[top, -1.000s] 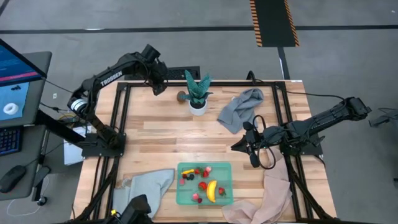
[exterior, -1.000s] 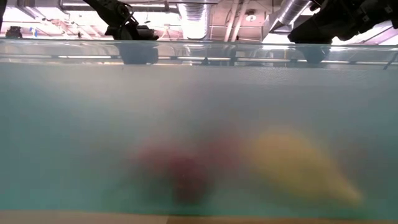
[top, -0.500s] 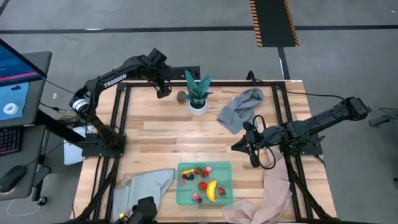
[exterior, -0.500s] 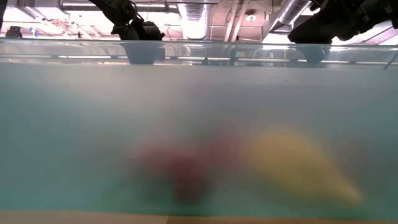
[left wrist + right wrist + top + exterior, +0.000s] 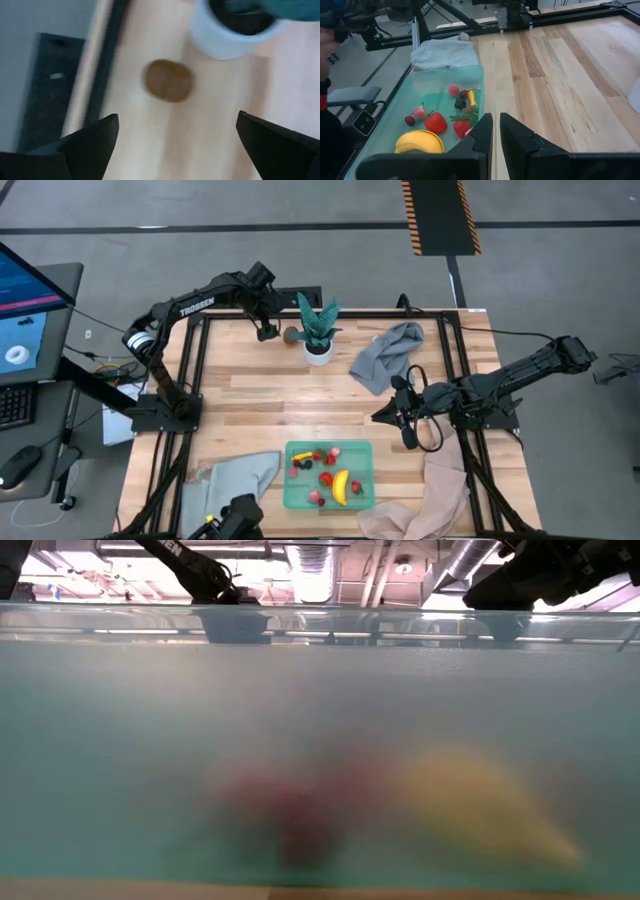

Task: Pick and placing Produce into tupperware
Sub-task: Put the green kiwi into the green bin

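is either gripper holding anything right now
No. The left gripper stands open above the brown round piece, not touching it; the right gripper is shut on nothing.

Pale planked wooden tabletop [image 5: 260, 395] with matt grain, translucent mint-green smooth plastic tupperware [image 5: 361, 487], soft grey crumpled cloth [image 5: 385, 356], glossy yellow plastic banana [image 5: 419, 142]

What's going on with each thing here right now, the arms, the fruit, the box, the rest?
Left gripper: open, over the brown round piece.
Right gripper: shut, empty, waiting beside the tupperware.
Brown round piece: loose on the table by the potted plant.
Tupperware: open, holding fruit.
Banana: lying in the tupperware.
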